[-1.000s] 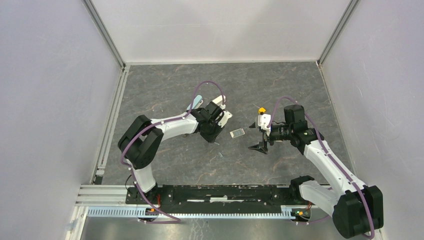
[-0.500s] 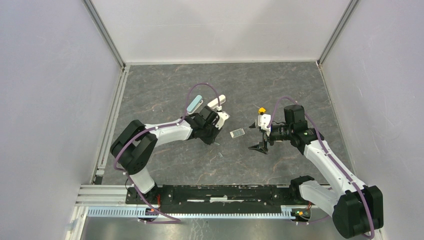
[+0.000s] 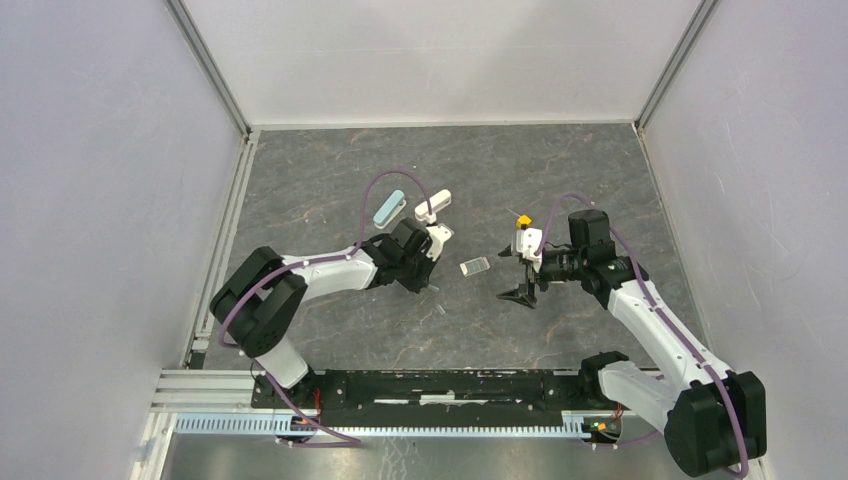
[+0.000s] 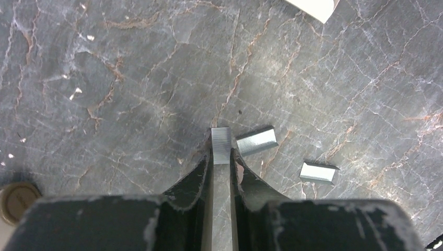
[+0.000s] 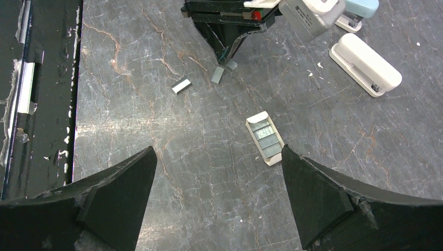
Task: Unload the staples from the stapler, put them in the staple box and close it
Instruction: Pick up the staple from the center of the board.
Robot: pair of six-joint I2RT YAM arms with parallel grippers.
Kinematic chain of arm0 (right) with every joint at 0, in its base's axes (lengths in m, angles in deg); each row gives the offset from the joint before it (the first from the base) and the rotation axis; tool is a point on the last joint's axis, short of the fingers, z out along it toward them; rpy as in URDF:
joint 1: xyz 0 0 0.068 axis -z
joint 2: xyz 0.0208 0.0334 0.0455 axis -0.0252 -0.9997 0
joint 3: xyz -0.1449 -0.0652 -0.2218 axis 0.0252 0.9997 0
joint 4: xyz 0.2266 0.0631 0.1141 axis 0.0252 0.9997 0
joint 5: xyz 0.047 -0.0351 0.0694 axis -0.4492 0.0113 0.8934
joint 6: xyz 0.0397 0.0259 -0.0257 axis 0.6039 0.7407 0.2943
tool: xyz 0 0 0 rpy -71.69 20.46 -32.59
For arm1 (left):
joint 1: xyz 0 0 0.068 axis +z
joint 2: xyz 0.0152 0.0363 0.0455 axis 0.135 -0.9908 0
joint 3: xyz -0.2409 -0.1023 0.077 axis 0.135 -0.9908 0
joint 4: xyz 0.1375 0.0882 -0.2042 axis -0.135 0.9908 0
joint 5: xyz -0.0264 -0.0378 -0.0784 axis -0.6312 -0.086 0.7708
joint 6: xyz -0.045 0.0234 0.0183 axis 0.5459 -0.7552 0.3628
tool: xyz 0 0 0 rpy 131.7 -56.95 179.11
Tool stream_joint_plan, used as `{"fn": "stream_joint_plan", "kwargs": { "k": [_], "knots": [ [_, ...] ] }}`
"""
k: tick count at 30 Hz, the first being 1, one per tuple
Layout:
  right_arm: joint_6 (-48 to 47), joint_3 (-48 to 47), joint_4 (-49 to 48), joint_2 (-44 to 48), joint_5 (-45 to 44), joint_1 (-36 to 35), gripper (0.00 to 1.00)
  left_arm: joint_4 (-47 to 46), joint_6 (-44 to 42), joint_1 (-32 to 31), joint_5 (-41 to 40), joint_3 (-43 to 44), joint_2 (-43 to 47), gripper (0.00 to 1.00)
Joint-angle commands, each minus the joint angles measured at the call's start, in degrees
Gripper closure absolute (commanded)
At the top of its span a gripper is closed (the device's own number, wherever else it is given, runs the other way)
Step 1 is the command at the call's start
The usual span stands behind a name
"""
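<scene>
On the grey table (image 3: 560, 170), the left gripper (image 4: 221, 159) is the nearer one. The right gripper (image 5: 217, 196) hangs spread wide and empty, the white stapler (image 5: 365, 65) toward its 2 o'clock. The left jaws are pinched nearly together on the staples (image 4: 221, 144), which jut toward 12 o'clock in the wrist view, long axis 12-to-6 along the fingers. A loose strip (image 4: 256, 140) lies just beside them at 3 o'clock.

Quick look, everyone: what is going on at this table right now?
The left hand is closed on a short staple strip. Two loose strips lie on the table just beside it. The right hand hangs open near a small clear box and holds nothing. A white stapler and a teal stapler lie farther back, with neither hand on them.
</scene>
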Motion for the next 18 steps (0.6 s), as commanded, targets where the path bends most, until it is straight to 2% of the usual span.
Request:
{"fn": "stream_joint_plan", "kwargs": {
  "k": [1,9,13,16,18],
  "knots": [
    [-0.7,-2.3,0.1,0.4,2.4,0.3,0.04,-1.6,5.1,-0.3,-1.1,-3.5,4.3,0.92],
    [-0.1,-1.8,-0.3,-0.2,3.6,0.4,0.04,-8.3,9.6,-0.3,-2.3,-9.7,12.5,0.94],
    [3.5,-0.4,-3.1,-0.5,6.8,0.3,0.04,-11.2,12.4,-0.3,-1.3,-11.5,16.7,0.94],
    [12.9,2.9,-12.5,-0.5,11.2,0.3,0.05,-15.4,16.1,-0.3,1.3,-14.0,21.1,0.94],
    [25.6,6.8,-26.2,0.0,13.0,0.4,0.05,-19.7,19.1,-0.4,4.0,-16.1,24.1,0.94]
  ]
}}
